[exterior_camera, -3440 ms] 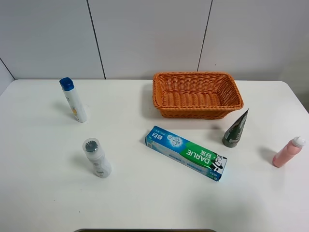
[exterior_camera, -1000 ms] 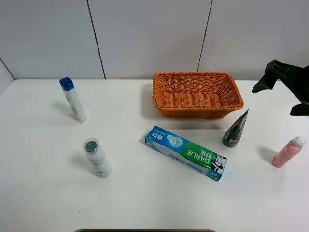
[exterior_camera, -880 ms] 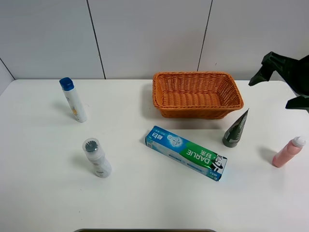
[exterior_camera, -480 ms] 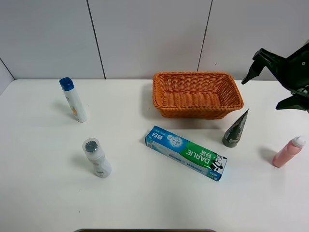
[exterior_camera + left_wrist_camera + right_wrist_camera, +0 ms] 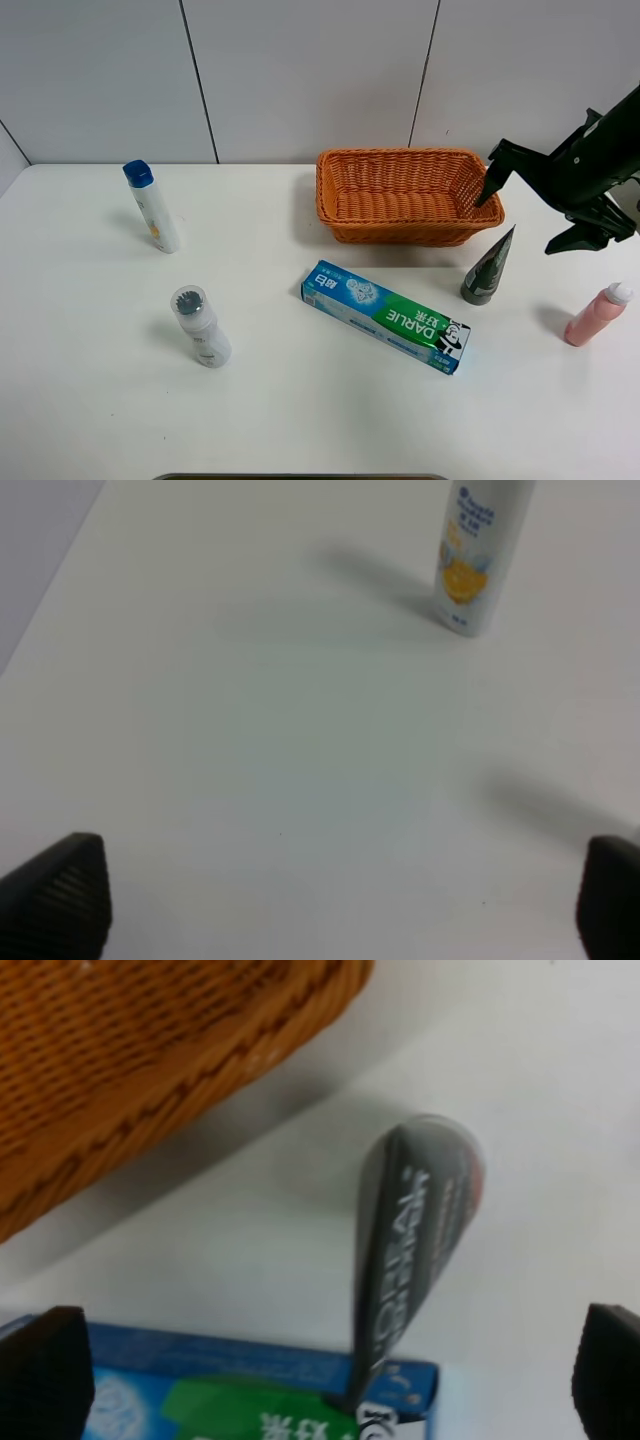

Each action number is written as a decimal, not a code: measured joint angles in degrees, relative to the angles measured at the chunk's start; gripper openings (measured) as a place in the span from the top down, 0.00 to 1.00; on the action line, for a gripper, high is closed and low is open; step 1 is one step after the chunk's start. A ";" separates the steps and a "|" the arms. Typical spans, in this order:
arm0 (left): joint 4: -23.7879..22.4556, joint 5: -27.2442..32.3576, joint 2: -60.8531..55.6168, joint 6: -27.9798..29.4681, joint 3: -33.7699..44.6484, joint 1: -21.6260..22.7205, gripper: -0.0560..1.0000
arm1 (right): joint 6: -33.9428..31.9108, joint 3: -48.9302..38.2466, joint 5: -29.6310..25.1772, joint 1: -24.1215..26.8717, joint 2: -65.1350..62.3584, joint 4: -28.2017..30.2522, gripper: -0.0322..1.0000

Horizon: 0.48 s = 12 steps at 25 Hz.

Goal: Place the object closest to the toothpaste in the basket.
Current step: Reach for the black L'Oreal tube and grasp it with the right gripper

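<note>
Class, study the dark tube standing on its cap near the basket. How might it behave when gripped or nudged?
The dark tube probably tips easily: it stands tall on a small cap, tapering to a thin edge. Its flattened upper body likely squashes under pressure.

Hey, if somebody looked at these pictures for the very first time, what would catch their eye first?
The black right gripper draws the eye first, hanging open above the dark grey tube standing on its cap, on the right of the white table. Next come the orange woven basket at the back centre and the blue and green toothpaste box lying in front of it.
</note>
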<state>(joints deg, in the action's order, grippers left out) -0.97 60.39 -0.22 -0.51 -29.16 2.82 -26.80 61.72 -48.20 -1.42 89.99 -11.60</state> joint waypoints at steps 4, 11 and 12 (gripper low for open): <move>0.00 0.00 0.00 0.00 0.00 0.00 0.06 | -0.35 0.00 -0.45 0.00 2.02 1.71 0.01; 0.00 0.00 0.00 0.00 0.00 0.00 0.06 | -0.30 0.00 0.15 0.00 6.49 2.46 0.01; 0.00 0.00 0.00 0.00 0.00 0.00 0.06 | -0.25 0.00 0.28 0.00 7.09 2.71 0.01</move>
<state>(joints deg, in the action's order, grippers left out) -0.97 60.39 -0.22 -0.51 -29.16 2.82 -27.04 61.72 -47.93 -1.42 97.08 -8.89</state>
